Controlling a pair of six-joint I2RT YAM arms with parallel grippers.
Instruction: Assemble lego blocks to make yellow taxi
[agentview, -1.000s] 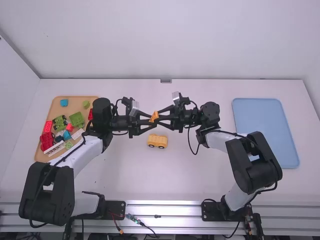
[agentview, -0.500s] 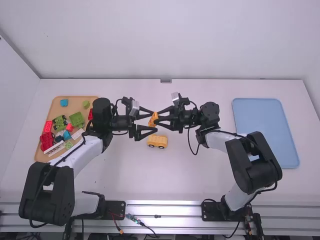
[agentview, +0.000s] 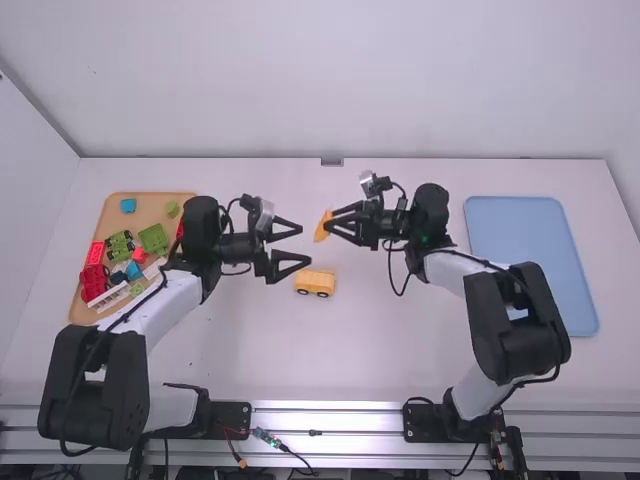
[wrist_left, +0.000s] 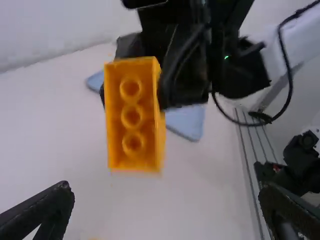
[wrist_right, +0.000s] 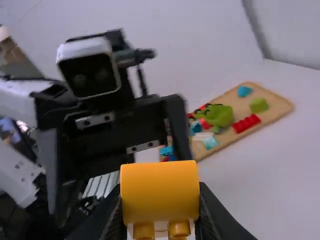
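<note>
A second ago, the left gripper (agentview: 305, 243) and the right gripper (agentview: 331, 222) met at one small yellow block (agentview: 323, 226), held a little left of and beyond the yellow wheeled piece (agentview: 315, 283). Half a second ago, the left gripper's fingers had spread apart around the block. Now the two grippers are separated: the right gripper has drawn back to the right, carrying the block with it, so the block has moved from slightly left to slightly right of the wheeled piece, and farther beyond it. The left gripper has barely moved, its spread fingers now empty, beyond the wheeled piece
</note>
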